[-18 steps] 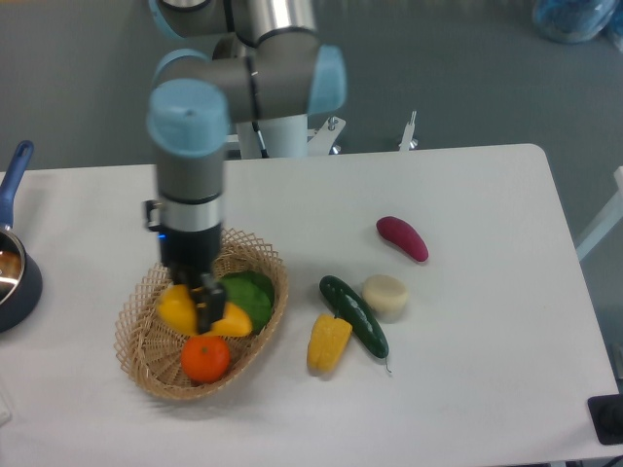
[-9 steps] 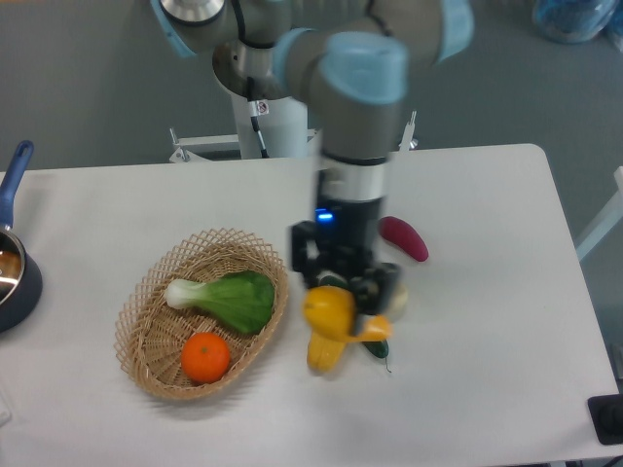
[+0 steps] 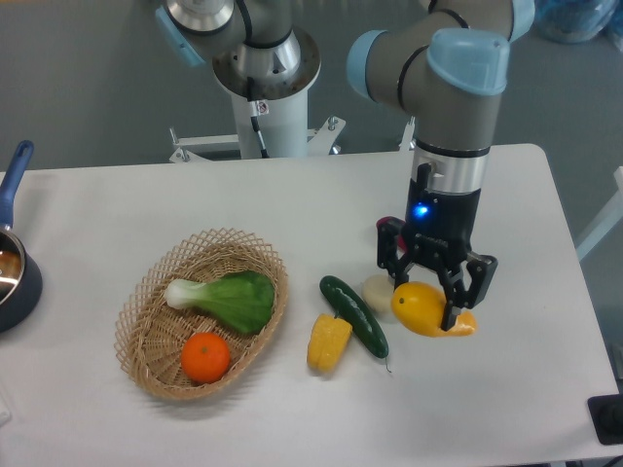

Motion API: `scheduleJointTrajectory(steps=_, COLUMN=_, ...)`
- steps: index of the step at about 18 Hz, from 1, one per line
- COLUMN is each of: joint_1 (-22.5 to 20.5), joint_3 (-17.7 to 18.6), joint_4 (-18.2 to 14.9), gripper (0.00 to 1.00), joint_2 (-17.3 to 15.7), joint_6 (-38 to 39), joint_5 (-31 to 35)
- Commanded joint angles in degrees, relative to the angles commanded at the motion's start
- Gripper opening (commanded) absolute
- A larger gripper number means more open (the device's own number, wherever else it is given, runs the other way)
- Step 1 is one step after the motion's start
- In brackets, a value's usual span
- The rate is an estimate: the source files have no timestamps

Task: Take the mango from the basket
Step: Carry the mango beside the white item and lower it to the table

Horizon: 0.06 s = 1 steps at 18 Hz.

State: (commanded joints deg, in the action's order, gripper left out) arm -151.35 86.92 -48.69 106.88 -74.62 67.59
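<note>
1. the picking part of the task is judged done: the mango [image 3: 424, 307] is held clear of the basket [image 3: 146, 365] and is seen over the right part of the bench [image 3: 526, 409], well apart from the wicker.
2. the pincer [image 3: 437, 300] is clenched on the mango, with one dark finger seen on each side of the yellow fruit and the orange-tinged end sticking out to the right.
3. the fruit is lifted well off the bench.
4. what is left is judged small: only a steady hold is needed.
5. in the basket, an orange [image 3: 205, 358] and a leafy green vegetable [image 3: 232, 298] are seen lying close together.
6. a dark pot [image 3: 14, 277] is cut off at the left edge; its contents cannot be made out.
</note>
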Motion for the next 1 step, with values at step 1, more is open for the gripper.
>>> scheduleJointTrajectory(steps=1, joint_1=0.0, joint_3=0.09, joint_4=0.0, gripper=0.5, joint_2=0.0, joint_6=0.09, joint_5=0.0)
